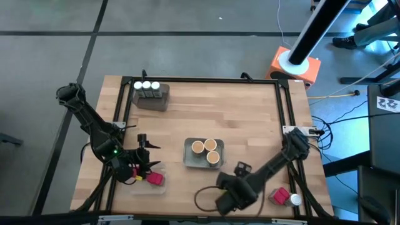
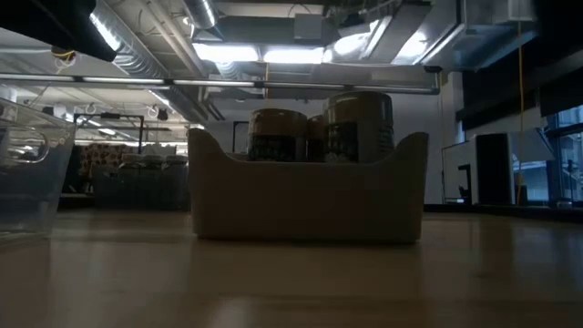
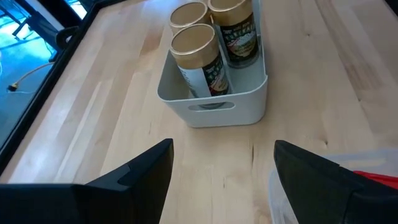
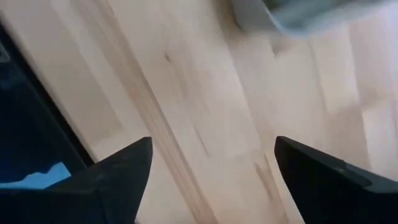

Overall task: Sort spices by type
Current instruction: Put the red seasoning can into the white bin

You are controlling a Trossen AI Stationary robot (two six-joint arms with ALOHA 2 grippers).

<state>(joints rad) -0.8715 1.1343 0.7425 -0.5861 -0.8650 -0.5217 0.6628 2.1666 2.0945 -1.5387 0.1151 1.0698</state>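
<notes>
At the left front of the counter (image 1: 250, 112), the left claw (image 1: 147, 156) is held raised beside a clear tray (image 1: 147, 184) in which a red boxy spice (image 1: 154, 179) lies. In the left wrist view its fingers (image 3: 140, 171) are spread wide with nothing between them, and a red edge of that spice shows at the tray's rim.

Further back on the left, three white-capped dark jars (image 1: 147, 86) are grouped in a grey tray (image 1: 156, 100).

In the middle, three tan-lidded jars (image 1: 206, 149) stand upright in a second grey tray (image 1: 187, 156), close together; in the low view they rise above its wall.

To the right of that tray, the right claw (image 1: 225, 199) is moving near the counter's front edge. Its fingers (image 4: 124, 171) are parted wide over bare wood, and nothing is gripped.

At the far right front, beside the counter's frame, another red spice with a white cap (image 1: 286, 197) is seen lying apart from every tray.

Two types appear already grouped, so the red ones are judged to be the step in hand. The next move would call for the right claw to be turned back toward the stray red spice, closed on it, and carried across to the clear tray.
</notes>
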